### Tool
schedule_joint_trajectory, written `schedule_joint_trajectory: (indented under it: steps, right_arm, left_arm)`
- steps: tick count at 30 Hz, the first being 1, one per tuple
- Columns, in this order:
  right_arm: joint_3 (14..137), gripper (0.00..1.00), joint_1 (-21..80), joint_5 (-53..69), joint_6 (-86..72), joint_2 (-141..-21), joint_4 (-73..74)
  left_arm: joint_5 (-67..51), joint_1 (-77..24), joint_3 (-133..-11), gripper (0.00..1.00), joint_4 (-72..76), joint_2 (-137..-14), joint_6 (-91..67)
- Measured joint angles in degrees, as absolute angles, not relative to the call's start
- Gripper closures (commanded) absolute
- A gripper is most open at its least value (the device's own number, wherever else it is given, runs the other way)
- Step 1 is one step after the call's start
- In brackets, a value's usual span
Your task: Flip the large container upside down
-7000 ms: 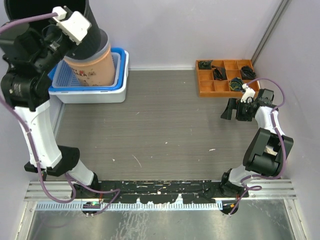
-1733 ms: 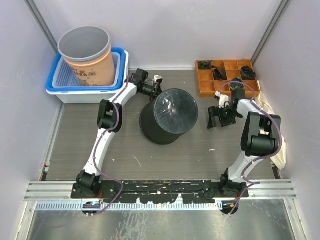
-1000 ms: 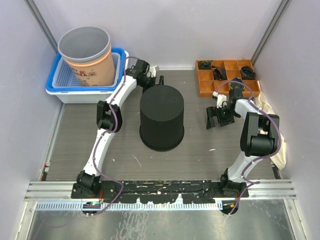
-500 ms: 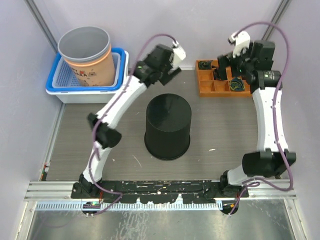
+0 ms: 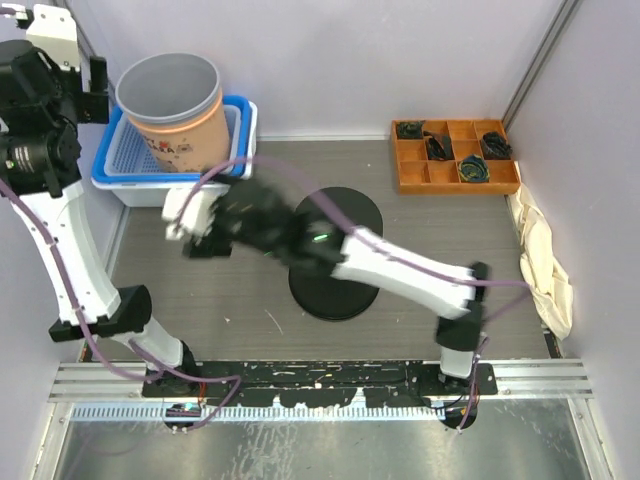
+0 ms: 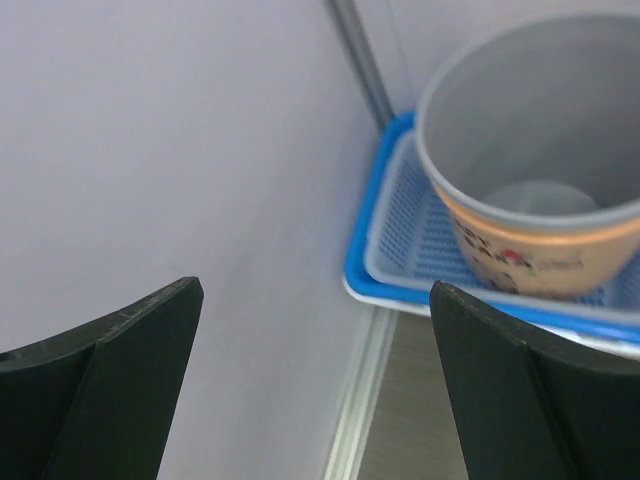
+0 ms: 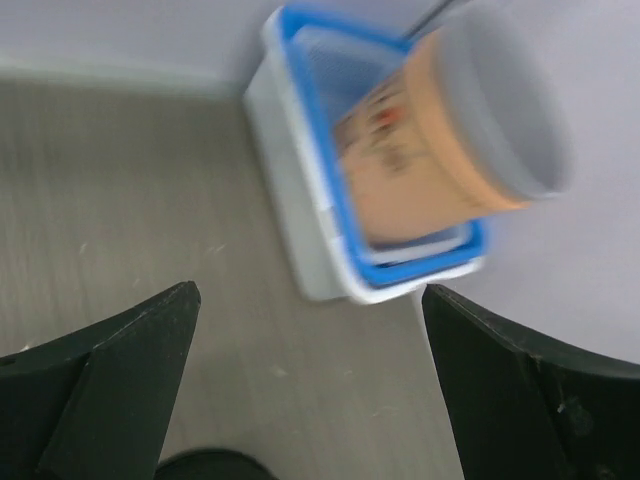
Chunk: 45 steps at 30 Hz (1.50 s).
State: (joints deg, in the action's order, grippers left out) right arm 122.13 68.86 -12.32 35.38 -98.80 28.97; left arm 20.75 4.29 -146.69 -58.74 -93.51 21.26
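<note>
The large container [image 5: 358,208], a black bucket, stands in the middle of the table with its closed flat end up, partly hidden by my right arm lying across it. My right gripper [image 5: 200,235] hangs left of it, open and empty; the right wrist view [image 7: 309,291] is blurred and shows the container only as a dark edge [image 7: 200,466] at the bottom. My left gripper [image 5: 85,75] is raised in the far left corner, far from the container. In the left wrist view it [image 6: 315,290] is open, with nothing between its fingers.
An orange bucket [image 5: 175,125] with a grey inside stands in a blue basket [image 5: 240,135] on a white tub [image 5: 190,190] at the back left. An orange compartment tray [image 5: 400,170] sits back right. A cloth [image 5: 545,260] lies along the right wall.
My left arm has swung up from above the container into the far left corner. My right arm has swept from the back right across the container to its left. The container has stayed put.
</note>
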Motion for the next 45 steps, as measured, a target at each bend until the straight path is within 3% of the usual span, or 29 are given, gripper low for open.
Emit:
schedule_joint_trajectory:
  steps: [7,15,21,33,34,38,43,45]
  right_arm:
    - [100.60,0.00,69.04,-21.30,37.04,-119.70,17.69]
    - [95.46,0.00,65.25,-34.74,38.17,-126.52,7.46]
    - [85.73,0.00,60.36,-35.38,37.30,-124.29,5.19]
    - [71.72,0.00,41.54,-35.42,32.32,-114.93,4.16]
    - [70.52,0.00,41.06,-35.48,31.94,-114.10,3.90]
    - [65.71,0.00,41.01,-35.53,30.89,-110.87,2.83]
    - [62.19,0.00,40.75,-35.51,29.74,-108.38,1.98]
    - [61.56,0.00,40.16,-35.35,29.26,-107.94,1.78]
  left_arm:
    - [-7.81,13.63,-153.86,0.01,-72.60,-105.67,21.71]
    - [-30.33,14.81,-152.27,0.01,-74.02,-114.26,26.98]
    - [-39.51,14.81,-155.46,0.03,-71.33,-116.79,30.85]
    - [-41.95,14.72,-155.22,0.00,-63.26,-124.60,32.71]
    - [-42.04,14.61,-155.22,0.01,-62.98,-124.77,32.91]
    - [-41.69,13.54,-155.35,0.23,-63.09,-125.25,35.35]
    - [-37.34,11.14,-154.69,0.32,-64.99,-126.34,40.18]
    - [-36.51,9.96,-154.36,0.40,-66.41,-126.43,41.91]
